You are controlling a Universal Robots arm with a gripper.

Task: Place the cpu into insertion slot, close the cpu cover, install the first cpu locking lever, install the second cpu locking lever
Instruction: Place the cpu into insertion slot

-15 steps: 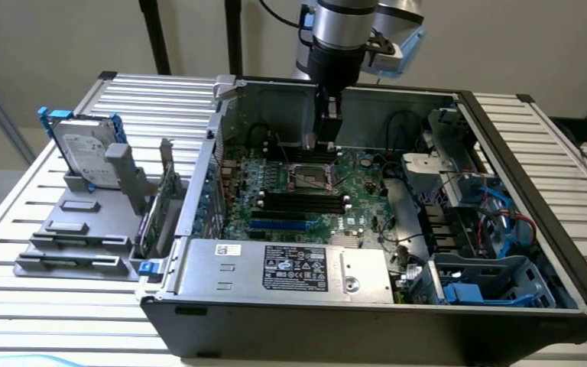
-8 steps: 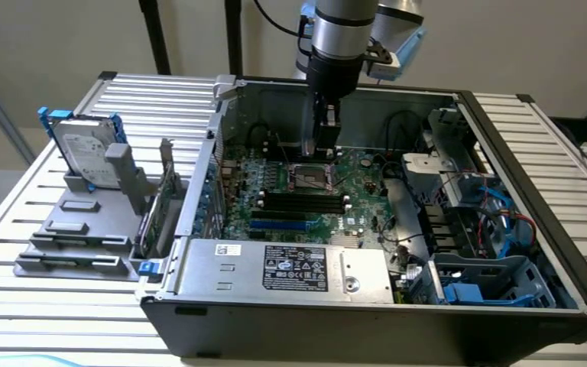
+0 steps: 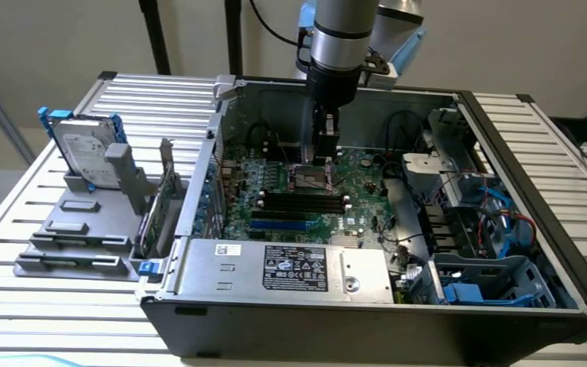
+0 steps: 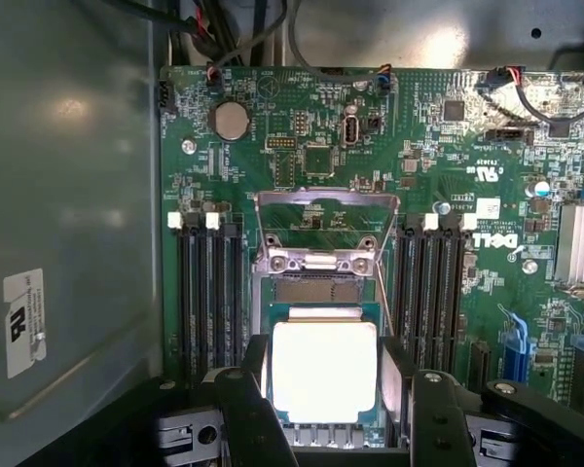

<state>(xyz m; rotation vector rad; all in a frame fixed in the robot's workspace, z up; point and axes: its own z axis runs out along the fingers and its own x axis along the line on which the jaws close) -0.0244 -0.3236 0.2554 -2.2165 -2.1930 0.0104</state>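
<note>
Your cpu (image 4: 324,375) lies flat, pale face up, over the insertion slot (image 4: 316,289) on the green board (image 4: 448,156). It is square, so it has no long axis, and its edges run parallel to the black memory slots (image 4: 209,292) on either side. The cpu cover (image 4: 326,198) stands swung up on the far side of the slot from the tool (image 3: 319,162). Your tool holds the cpu, its jaws closed on it. Its fingers (image 4: 245,409) grip the cpu's two opposite edges.

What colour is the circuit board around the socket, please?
Green circuit board, clearest in the wrist view.
</note>
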